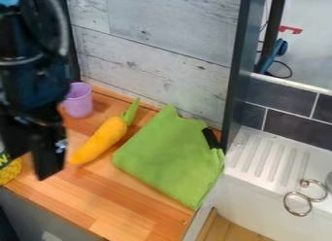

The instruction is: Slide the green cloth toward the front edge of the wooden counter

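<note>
In the camera view, the black robot gripper (38, 162) hangs at the left, its opening and any contact impossible to tell, near the yellow-orange toy carrot with a green top (102, 139), which lies left of the green cloth (170, 157) on the wooden counter (120, 201).

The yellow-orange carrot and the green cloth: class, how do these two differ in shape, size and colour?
The yellow-orange carrot is long, rounded and tapered; the green cloth is broad and flattish, with rumpled edges.
The carrot covers less of the counter than the cloth.
The carrot has two colours, with a green top; the cloth is green with a black patch at its right corner.
Both lie on the wooden counter.
</note>
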Controlling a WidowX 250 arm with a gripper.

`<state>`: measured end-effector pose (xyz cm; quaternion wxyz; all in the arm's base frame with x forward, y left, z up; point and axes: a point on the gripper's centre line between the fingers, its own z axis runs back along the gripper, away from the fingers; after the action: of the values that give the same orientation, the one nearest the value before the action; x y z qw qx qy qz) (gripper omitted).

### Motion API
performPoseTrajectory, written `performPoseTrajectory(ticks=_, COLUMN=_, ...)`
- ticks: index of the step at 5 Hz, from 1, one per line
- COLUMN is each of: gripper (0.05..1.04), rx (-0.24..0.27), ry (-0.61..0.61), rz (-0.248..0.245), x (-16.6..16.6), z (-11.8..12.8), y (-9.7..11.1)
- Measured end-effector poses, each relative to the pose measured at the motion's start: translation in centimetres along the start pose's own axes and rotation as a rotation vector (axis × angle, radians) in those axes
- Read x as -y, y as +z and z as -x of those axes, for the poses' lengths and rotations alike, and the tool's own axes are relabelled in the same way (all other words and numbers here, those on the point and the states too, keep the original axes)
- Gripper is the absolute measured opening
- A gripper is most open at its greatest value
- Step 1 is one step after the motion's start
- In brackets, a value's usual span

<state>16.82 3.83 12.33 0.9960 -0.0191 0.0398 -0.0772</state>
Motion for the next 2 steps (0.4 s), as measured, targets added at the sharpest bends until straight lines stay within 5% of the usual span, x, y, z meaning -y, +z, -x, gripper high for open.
performPoseTrajectory(ticks=2, gripper=1.000, rx=0.050, ry=-0.057, rz=-0.002, x=1.6, z=-7.8, y=-1.1)
